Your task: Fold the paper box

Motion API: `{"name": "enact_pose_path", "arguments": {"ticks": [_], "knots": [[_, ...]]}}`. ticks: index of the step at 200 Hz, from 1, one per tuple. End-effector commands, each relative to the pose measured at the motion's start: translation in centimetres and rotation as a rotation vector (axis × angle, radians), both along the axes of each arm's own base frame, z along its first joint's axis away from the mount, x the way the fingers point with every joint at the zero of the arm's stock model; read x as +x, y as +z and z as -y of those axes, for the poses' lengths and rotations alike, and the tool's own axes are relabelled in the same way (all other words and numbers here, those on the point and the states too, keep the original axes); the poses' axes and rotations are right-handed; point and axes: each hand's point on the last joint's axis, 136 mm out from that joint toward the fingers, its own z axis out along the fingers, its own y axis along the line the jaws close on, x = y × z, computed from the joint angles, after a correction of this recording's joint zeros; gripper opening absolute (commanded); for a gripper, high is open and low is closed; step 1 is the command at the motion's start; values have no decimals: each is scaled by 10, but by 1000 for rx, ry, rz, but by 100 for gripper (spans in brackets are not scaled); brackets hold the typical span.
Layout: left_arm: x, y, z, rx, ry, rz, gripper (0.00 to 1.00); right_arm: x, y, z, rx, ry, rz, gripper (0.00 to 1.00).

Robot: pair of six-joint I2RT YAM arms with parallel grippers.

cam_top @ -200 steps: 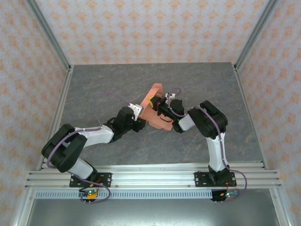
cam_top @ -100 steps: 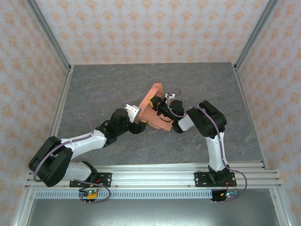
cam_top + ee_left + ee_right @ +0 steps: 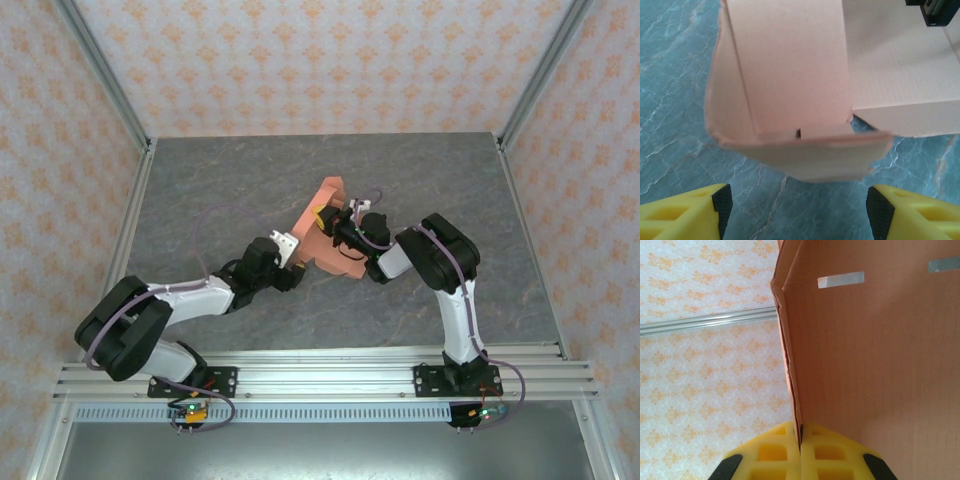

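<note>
Salmon card paper box (image 3: 316, 240) part-folded; right end effector (image 3: 801, 438) pinching its wall; left end effector (image 3: 799, 205) spread apart.

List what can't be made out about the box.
Top view: the right gripper covers the middle of the paper box, hiding its folds.
Left wrist view: frame edges cut off the box's far end.
Right wrist view: the box runs past the top and right edges.
Top view: the fingertips of the left gripper are too small to separate.

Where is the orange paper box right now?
In the top view, the paper box is near the table's middle, pinched by the right gripper, with the open left gripper just short of it.
</note>
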Motion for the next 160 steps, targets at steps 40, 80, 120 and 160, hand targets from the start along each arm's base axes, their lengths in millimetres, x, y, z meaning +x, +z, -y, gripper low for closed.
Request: {"name": "enact_pose_path", "arguments": {"ticks": [40, 80, 120, 160], "knots": [[21, 13, 36, -15, -60, 54, 40, -4, -6, -2, 9, 4, -4, 4], [24, 15, 44, -50, -46, 52, 42, -4, -8, -1, 10, -11, -16, 4], [33, 26, 40, -81, 27, 82, 48, -5, -1, -2, 22, -33, -11, 3], [42, 28, 28, -74, 121, 106, 46, -6, 5, 1, 34, -65, -15, 3]]}}
